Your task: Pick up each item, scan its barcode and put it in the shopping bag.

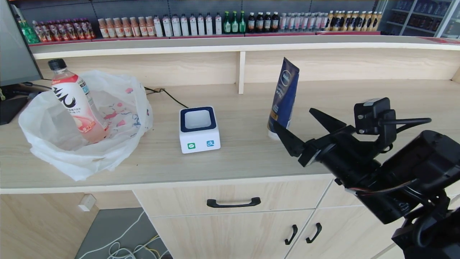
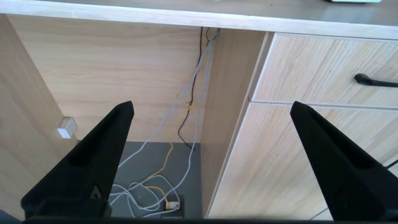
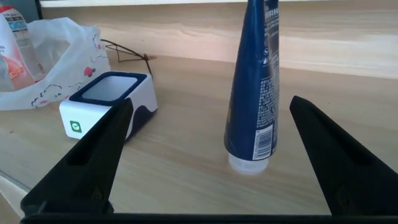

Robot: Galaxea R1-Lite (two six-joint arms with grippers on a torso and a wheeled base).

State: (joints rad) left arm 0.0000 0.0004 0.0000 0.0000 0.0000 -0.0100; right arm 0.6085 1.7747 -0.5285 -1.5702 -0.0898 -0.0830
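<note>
Nearest, the left end effector [image 2: 211, 106] is held in front of the table's edge with its two dark fingers spread wide and nothing between them. It faces the pale wood cabinet front, where a black drawer handle [image 2: 376, 79] shows to one side and loose cables [image 2: 152, 180] trail to the grey floor.

Further in, the right end effector [image 1: 291, 117] is held over the front right part of the table [image 1: 244, 158], also wide open and empty. Just ahead of it, in line with the gap between its fingers but not gripped, a dark blue tube [image 1: 284, 97] stands upright on its pale cap.

To the tube's left sits the scanner [image 1: 199, 129], a white box with a dark blue rim around its window. Beyond that, at the left end of the table, the white shopping bag [image 1: 118, 108] lies open with a pink drink bottle [image 1: 77, 102] leaning inside it.

At the back, a shelf [image 1: 215, 36] carries a long row of bottles
</note>
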